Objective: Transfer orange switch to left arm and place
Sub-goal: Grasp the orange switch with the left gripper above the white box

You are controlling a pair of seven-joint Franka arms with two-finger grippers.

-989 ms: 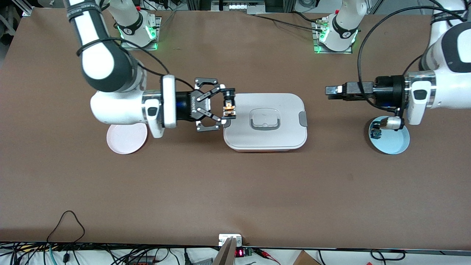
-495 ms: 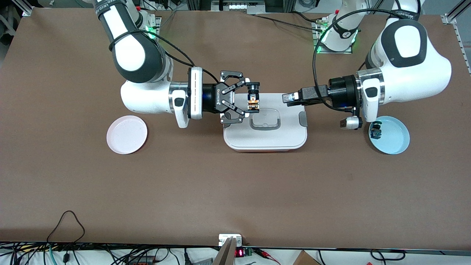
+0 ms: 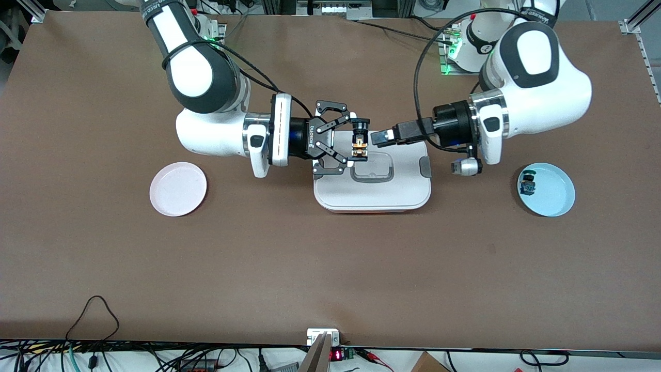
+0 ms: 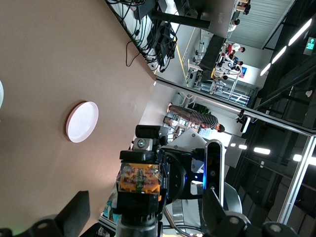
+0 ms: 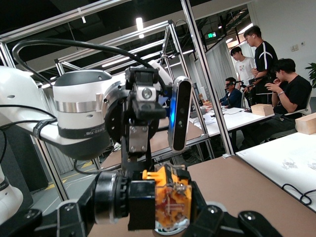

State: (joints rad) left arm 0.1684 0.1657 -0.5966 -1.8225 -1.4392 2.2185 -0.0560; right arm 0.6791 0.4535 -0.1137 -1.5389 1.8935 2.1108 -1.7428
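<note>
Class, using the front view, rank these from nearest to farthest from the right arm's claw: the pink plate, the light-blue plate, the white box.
Measured from the right claw, which grips the orange switch:
1. White box, directly under it.
2. Pink plate, toward the right arm's end of the table.
3. Light-blue plate, toward the left arm's end.

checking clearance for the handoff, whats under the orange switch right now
The orange switch, held in the right gripper, hangs over the white box, above its lid near the recessed handle. The left gripper is over the box too. The box's inside is hidden.
</note>
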